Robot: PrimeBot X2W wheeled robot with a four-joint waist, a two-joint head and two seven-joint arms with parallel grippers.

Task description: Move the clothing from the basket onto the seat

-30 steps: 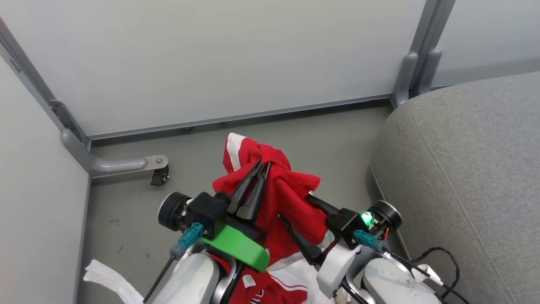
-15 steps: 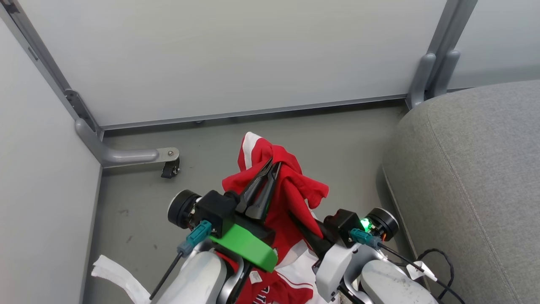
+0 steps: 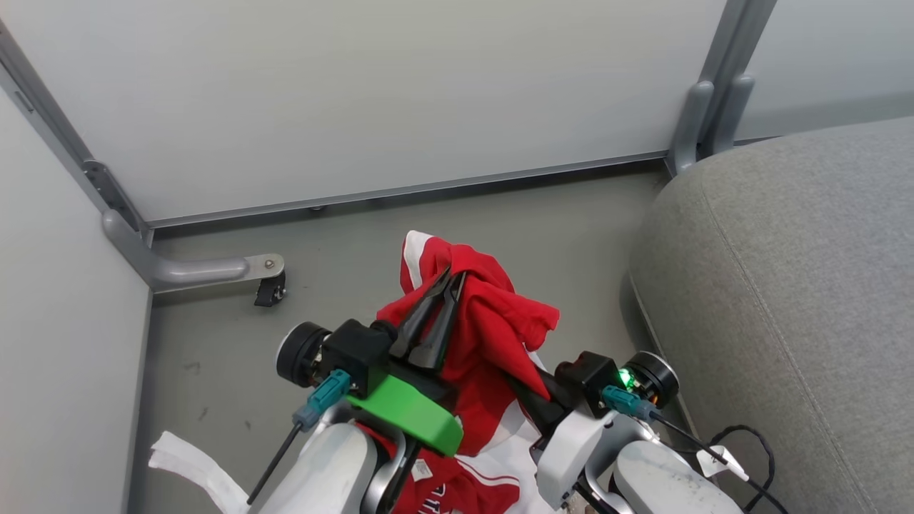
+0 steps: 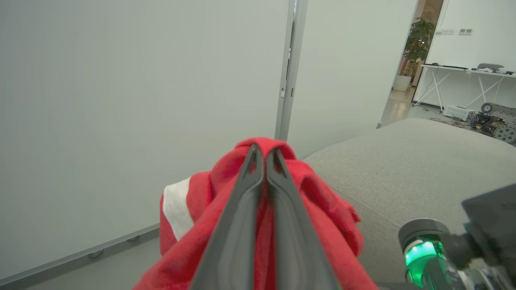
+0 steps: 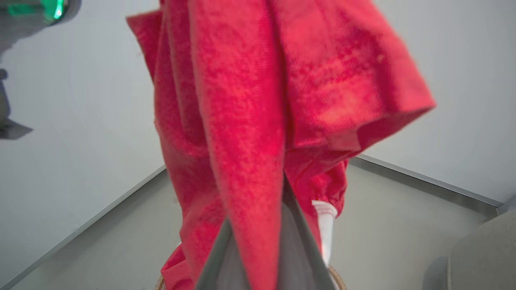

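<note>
The two grippers share one piece of the clothing (image 3: 493, 321). The left gripper (image 3: 451, 275) has its fingers pressed together on the top fold, and the right gripper (image 3: 527, 391), spread wide a second ago, is now clamped on the cloth lower down. The red garment hangs above the floor (image 3: 343, 243), left of the one grey seat (image 3: 785, 285) and apart from it.
</note>
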